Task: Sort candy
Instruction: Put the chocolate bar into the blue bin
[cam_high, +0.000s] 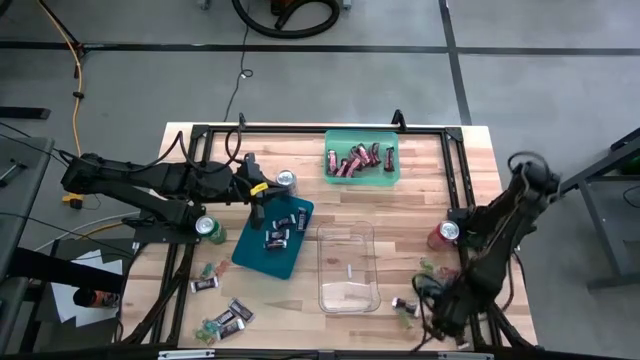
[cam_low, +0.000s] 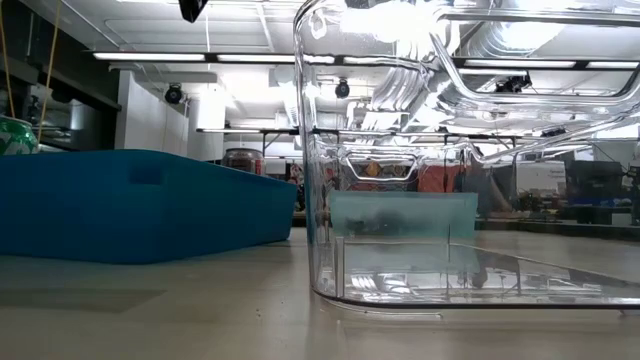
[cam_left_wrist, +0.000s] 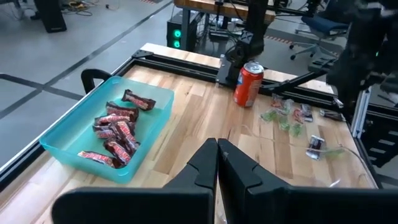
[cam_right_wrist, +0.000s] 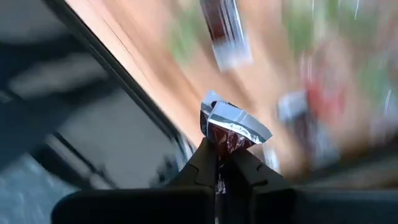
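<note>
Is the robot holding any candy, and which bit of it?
Yes. The right hand pinches a dark red wrapped candy by the wrapper's end. The left hand is shut on nothing.

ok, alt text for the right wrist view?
The right claw is shut on a candy in a dark red wrapper with crimped silver ends. Behind it, blurred, are the wooden table, its dark edge rail and more loose sweets.
</note>
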